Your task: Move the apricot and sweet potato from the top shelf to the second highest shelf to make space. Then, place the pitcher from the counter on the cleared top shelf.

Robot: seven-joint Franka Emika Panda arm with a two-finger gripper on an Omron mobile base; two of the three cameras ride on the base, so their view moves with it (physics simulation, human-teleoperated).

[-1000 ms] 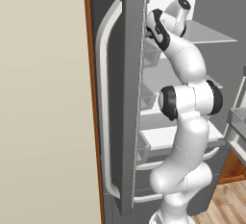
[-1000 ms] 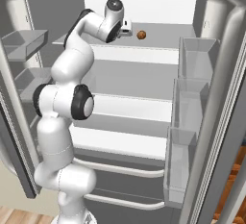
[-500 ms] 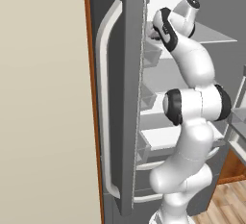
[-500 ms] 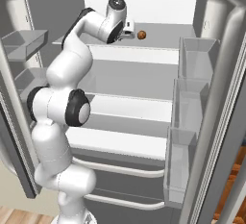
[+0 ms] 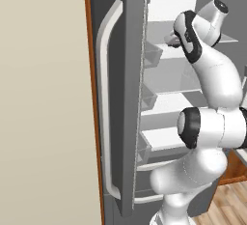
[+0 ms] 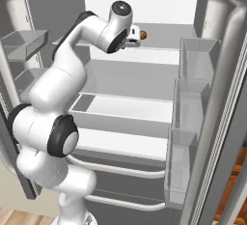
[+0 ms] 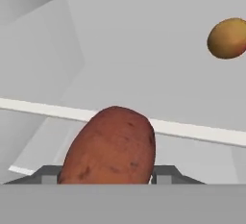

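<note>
In the hand view, the sweet potato fills the lower centre, sitting between the two dark fingers, which appear closed on it. The apricot lies at upper right on the top shelf. To do this well, draw the load straight back past the shelf lip, then lower it to the second highest shelf without brushing the apricot.

Bright, even, shadowless rendered light; sharp base views, slight softness in the close hand view.
</note>
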